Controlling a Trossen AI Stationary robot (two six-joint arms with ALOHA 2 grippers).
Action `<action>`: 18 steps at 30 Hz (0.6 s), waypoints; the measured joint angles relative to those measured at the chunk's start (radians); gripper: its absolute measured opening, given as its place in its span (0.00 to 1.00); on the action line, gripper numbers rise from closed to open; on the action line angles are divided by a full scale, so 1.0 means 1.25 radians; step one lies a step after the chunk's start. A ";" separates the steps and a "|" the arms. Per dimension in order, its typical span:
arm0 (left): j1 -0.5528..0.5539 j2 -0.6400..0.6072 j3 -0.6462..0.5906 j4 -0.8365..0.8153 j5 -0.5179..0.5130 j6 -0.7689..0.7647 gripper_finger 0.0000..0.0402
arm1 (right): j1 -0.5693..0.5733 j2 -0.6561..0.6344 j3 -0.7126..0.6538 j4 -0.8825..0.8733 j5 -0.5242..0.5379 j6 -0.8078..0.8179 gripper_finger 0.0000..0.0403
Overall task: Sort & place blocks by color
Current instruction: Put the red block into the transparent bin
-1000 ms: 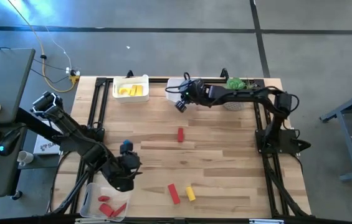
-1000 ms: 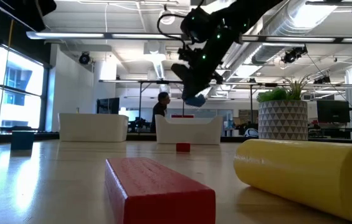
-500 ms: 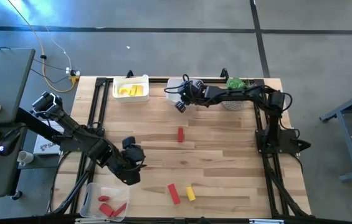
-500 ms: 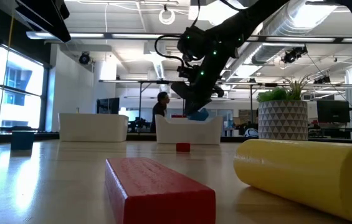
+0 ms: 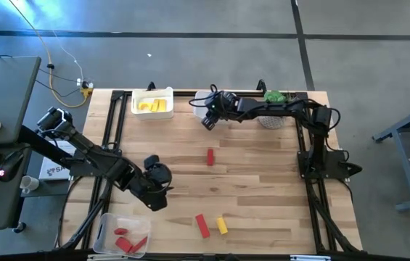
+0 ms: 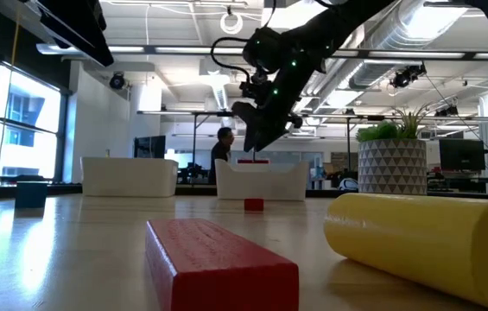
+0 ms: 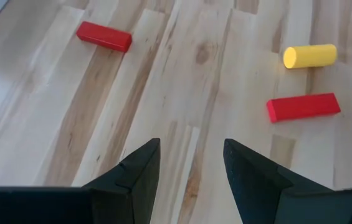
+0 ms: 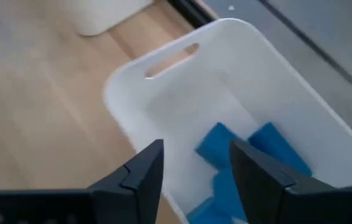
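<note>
My right gripper [image 5: 206, 121] [image 8: 194, 168] hangs open above the near end of a white bin [image 8: 182, 56] at the table's far edge; several blue blocks [image 8: 219, 148] lie in that bin. Nothing is between its fingers. My left gripper [image 5: 162, 194] [image 7: 191, 168] is open over bare wood at the near left. A red block [image 5: 210, 156] lies at mid-table. Another red block [image 5: 202, 225] and a yellow cylinder [image 5: 222, 225] lie near the front edge. A blue cube [image 6: 30, 194] rests on the table at the left of the low view.
A white bin with yellow blocks [image 5: 152, 104] stands at the far left. A clear bin with red blocks [image 5: 121, 235] sits at the near left corner. A potted plant [image 5: 273, 98] stands at the far right, beside the right arm.
My right gripper has sunk a little toward the white bin and opened; the blue block it held has dropped out of the fingers into the bin. My left gripper, still open, has swung from over the red-block bin toward the table's middle.
</note>
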 joint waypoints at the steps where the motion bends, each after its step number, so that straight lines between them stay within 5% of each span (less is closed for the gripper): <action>1: 0.004 0.000 0.000 0.000 0.000 0.000 0.41 | 0.000 0.000 0.008 -0.009 -0.013 0.000 0.42; 18: 0.102 0.000 0.000 0.060 0.001 0.173 0.41 | 0.028 0.000 0.122 -0.146 -0.057 -0.034 0.42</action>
